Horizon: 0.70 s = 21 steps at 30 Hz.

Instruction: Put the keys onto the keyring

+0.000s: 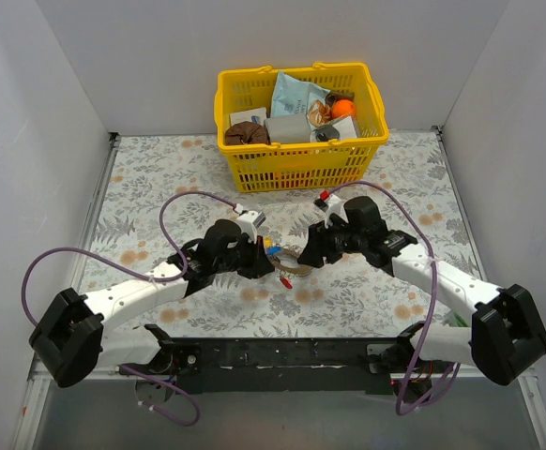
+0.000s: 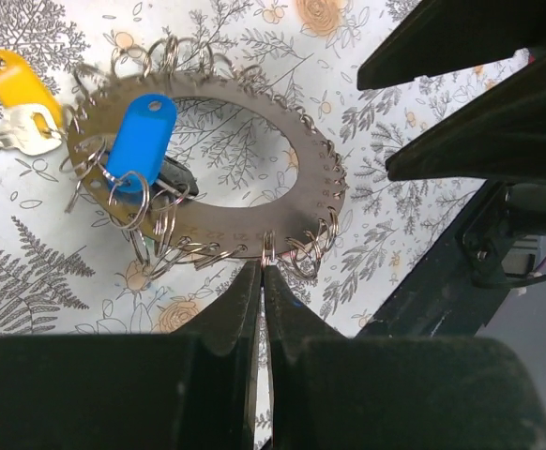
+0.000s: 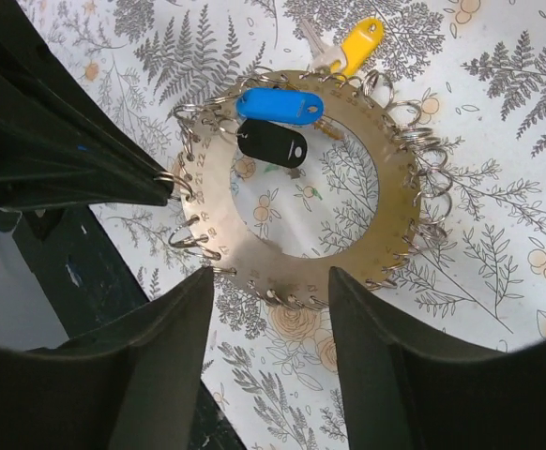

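Note:
The keyring (image 3: 254, 246) is a wide flat silver ring with many small split rings along its edge; it also shows in the left wrist view (image 2: 254, 108) and, small, in the top view (image 1: 288, 259). A blue tag (image 3: 280, 106), a black tag (image 3: 271, 143) and a yellow-headed key (image 3: 359, 42) hang on its far side. A red key head (image 1: 285, 280) shows by the ring's near edge. My left gripper (image 2: 262, 274) is shut on a small split ring at the ring's rim. My right gripper (image 3: 271, 292) is open, its jaws either side of the ring's near edge, apart from it.
A yellow basket (image 1: 254, 167) with packets and an orange object stands at the back middle of the floral-patterned table (image 1: 160, 178). White walls close in both sides. The black base rail (image 1: 282, 354) runs along the near edge.

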Each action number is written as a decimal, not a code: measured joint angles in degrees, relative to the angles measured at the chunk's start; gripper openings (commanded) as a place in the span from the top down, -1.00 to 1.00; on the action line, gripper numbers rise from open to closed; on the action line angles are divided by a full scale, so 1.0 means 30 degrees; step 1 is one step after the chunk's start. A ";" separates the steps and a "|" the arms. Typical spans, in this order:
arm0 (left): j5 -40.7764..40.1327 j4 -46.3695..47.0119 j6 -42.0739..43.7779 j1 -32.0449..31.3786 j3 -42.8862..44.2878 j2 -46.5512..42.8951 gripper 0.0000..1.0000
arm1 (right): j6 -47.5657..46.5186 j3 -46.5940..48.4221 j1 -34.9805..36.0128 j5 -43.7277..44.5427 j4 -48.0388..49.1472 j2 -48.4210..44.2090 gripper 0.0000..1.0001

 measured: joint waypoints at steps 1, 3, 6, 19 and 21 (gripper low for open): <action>0.0000 -0.0189 0.0117 0.0000 0.0168 -0.0138 1.00 | -0.0029 -0.0066 0.0000 -0.0102 0.0022 -0.0138 -0.33; 0.0000 -0.0780 0.0488 0.0000 0.0656 -0.0364 1.00 | -0.0058 -0.0306 0.0000 -0.0335 0.0277 -0.0561 -0.40; -0.0029 -0.1537 0.1122 0.0000 0.1428 -0.0554 1.00 | -0.0109 -0.0641 0.0000 -0.0648 0.0605 -0.1508 -0.47; 0.1610 -0.4940 0.3730 0.0000 0.5275 -0.0794 1.00 | -0.0430 -0.1727 0.0000 -0.2040 0.3279 -0.5523 -0.68; 0.2280 -0.5173 0.3985 0.0000 0.5690 -0.0838 1.00 | -0.0423 -0.1829 0.0000 -0.2463 0.3723 -0.5850 -0.70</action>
